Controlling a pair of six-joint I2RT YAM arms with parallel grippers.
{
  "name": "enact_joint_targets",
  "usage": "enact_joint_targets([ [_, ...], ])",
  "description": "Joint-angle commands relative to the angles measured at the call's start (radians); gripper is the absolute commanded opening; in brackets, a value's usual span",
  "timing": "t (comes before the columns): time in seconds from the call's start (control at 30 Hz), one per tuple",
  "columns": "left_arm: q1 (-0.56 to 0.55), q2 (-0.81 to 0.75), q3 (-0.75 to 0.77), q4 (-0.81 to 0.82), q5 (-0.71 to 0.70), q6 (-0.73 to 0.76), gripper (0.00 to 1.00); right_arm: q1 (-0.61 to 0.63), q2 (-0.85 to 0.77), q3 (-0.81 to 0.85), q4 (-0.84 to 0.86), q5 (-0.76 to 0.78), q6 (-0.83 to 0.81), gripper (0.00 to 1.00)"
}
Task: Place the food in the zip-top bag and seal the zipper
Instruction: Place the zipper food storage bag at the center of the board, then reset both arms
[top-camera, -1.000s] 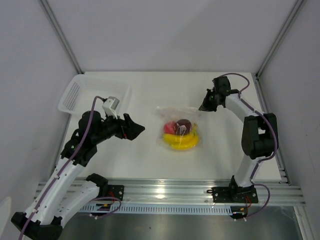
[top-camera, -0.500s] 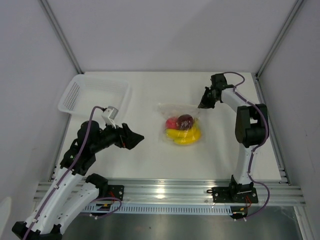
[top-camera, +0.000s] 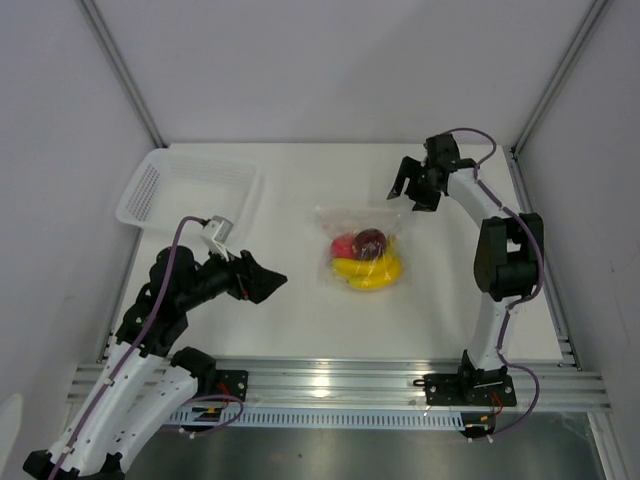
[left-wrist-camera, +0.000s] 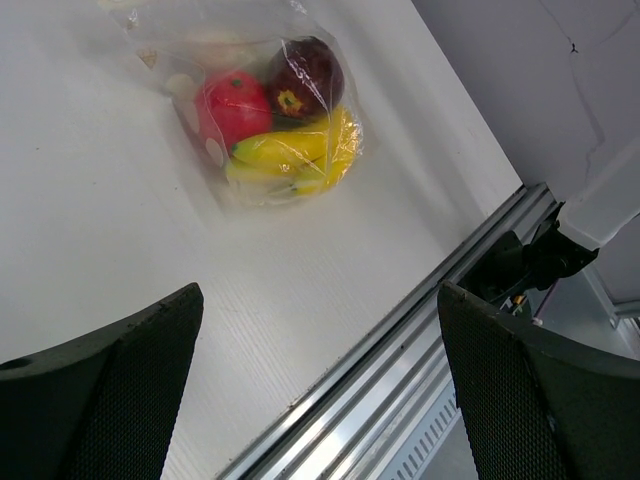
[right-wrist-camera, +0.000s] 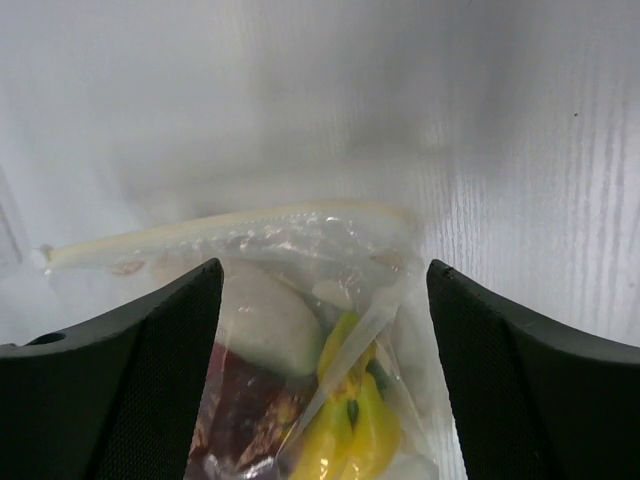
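**Fruit bagged at mid-table, both grippers standing off empty**

At the far left corner sits a white mesh basket, with nothing visible inside it. Nearer, the left gripper hangs high over the white table, pointing toward the middle. Its wrist camera shows the two fingers spread wide with nothing between them, well apart from the bag.

In the middle lies the zip-top bag, flat on the table with the food bunched in its near end. The red apple is on the left, touching the dark purple-red round fruit beside it. The yellow banana bunch curves along the near side of both. The white radish shows only from the right wrist, pale against the plastic. The zipper runs along the bag's far edge as a pale strip; whether it is pressed closed, I cannot tell.

Just beyond that edge, to the right, the right gripper hovers with its fingers parted, grasping nothing.
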Motion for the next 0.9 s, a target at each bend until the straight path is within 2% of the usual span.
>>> enact_joint_targets([
  [0.0,0.006,0.007,0.001,-0.003,0.012,-0.028,1.00,0.008,-0.162,0.056,-0.058,0.058,-0.036,0.85],
  [0.07,0.004,0.009,-0.003,-0.008,0.001,-0.028,1.00,0.014,-0.213,0.009,-0.072,0.098,-0.051,0.89],
  [0.1,0.006,0.007,-0.005,-0.005,-0.002,-0.031,0.99,0.017,-0.245,-0.022,-0.066,0.110,-0.053,0.99],
  [0.3,0.006,0.010,-0.075,0.094,0.055,-0.085,1.00,0.046,-0.557,-0.341,-0.014,0.190,-0.030,0.99],
  [0.4,0.006,0.000,-0.185,0.231,0.128,-0.146,1.00,0.073,-0.732,-0.480,0.032,0.213,-0.005,0.99],
  [0.43,0.006,-0.012,-0.206,0.266,0.138,-0.163,0.99,0.092,-0.781,-0.583,0.057,0.209,-0.004,0.99],
  [0.57,0.006,-0.112,-0.321,0.450,0.161,-0.264,0.99,0.115,-1.056,-0.816,0.167,0.177,0.016,0.99],
  [0.67,0.004,-0.161,-0.390,0.507,0.161,-0.310,1.00,0.129,-1.182,-0.950,0.190,0.166,0.045,0.99],
  [0.83,0.006,-0.290,-0.505,0.608,0.165,-0.384,0.99,0.173,-1.492,-1.106,0.203,0.166,0.126,1.00],
  [0.87,0.006,-0.316,-0.566,0.631,0.165,-0.404,1.00,0.184,-1.538,-1.163,0.215,0.154,0.139,0.99],
])
